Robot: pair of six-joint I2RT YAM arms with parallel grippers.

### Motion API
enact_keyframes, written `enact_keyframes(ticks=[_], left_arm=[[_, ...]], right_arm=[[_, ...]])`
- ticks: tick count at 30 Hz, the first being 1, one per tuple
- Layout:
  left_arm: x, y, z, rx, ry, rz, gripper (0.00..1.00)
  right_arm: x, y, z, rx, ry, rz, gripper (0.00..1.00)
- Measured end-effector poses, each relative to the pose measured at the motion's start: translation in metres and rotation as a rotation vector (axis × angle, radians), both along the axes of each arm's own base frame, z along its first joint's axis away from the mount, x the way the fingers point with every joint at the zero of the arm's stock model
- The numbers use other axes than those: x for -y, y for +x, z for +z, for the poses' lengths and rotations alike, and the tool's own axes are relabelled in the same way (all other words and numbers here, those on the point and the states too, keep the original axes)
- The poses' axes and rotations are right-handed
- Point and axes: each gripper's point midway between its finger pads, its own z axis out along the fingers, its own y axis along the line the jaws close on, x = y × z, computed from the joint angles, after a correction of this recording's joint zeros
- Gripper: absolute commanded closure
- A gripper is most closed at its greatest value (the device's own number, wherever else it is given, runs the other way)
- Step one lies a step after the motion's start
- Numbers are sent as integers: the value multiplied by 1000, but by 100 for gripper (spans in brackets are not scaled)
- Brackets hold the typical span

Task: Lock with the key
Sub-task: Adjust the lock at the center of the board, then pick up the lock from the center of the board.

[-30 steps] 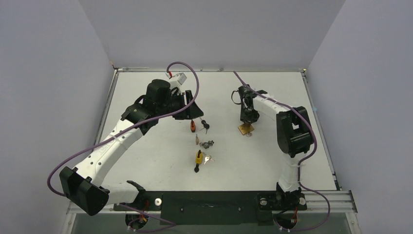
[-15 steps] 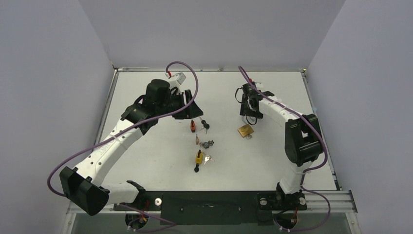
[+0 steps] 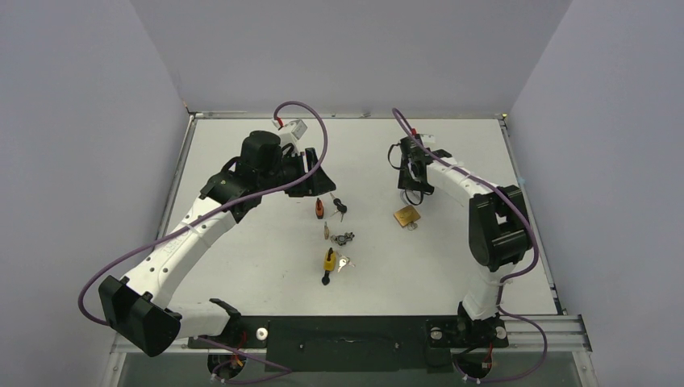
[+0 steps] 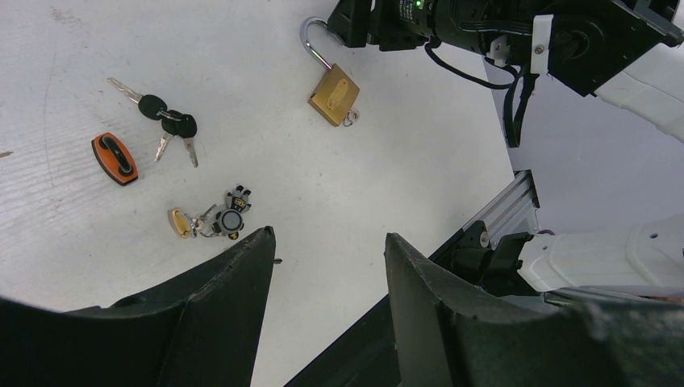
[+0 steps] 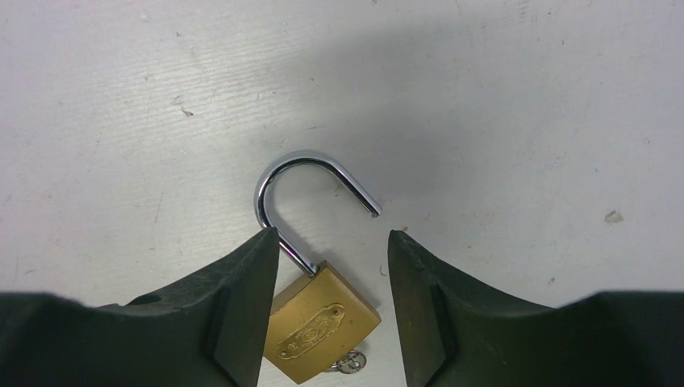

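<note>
A: Noted: brass padlock (image 3: 406,215) flat on the surface (image 3: 387,274), right half, shackle (image 5: 302,173) swung open. Which way from the right hand (image 3: 414,192)?

B: Top view: at its 6 o'clock, just beside, not touching. Right wrist view: the lock lies under the gap between the fingers (image 5: 242,306). They stand apart and clamp nothing.

A: Long axis?

B: In the wrist view it runs 11 to 5 o'clock. The shackle bow is at the 11 end, the brass body at the 5 end. The body's edge is partly hidden behind the finger at 9 o'clock. The free shackle tip points off toward 4 o'clock, clear of its hole. A small silvery piece (image 5: 348,364) sits at the body's foot (probably the key in its slot; too small to be sure).

A: Left hand (image 4: 329,238)?

B: Fingers wide apart, empty, hovering near the orange lock (image 3: 320,210) and the black-headed keys (image 3: 339,205). The padlock is at its 4 o'clock in the top view, well apart. The right arm is plainly the nearer.

A: So the move turns on?

B: Judgement only: the shackle must swing back over its hole and be pressed home along that 11-to-5 line. The fingers close roughly 9 to 3, so the wrist likely needs turning first. Risk: the lock skids on the surface.
</note>
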Motion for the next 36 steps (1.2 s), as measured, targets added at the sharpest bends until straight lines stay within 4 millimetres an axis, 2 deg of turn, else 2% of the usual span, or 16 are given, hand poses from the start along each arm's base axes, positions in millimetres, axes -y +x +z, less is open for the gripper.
enact_keyframes(ticks=[7,15,20,24,30,32,33,36], left_arm=[[0,0,0,0,0,0,50],[0,0,-1,-1,0,0,50],[-1,-2,-10,-21,10,1,50],[-1,-3,-15,-33,13,4,50],[-1,-2,-14,-30,9,4,50],[1,-1,-14,-28,0,2,50],[2,0,-15,-29,-10,1,50],[9,4,-22,-57,-62,-4,50]], right_arm=[[-3,-5,-10,-14,-2,50,53],[-18,-17,-25,-54,35,130,55],[-27,-17,-29,-56,41,164,61],[-28,-18,-41,-79,34,172,66],[-28,-18,-46,-84,32,174,81],[-28,-18,-47,-82,32,178,90],[-28,-17,-47,-81,32,178,98],[-29,-17,-47,-69,39,175,100]])
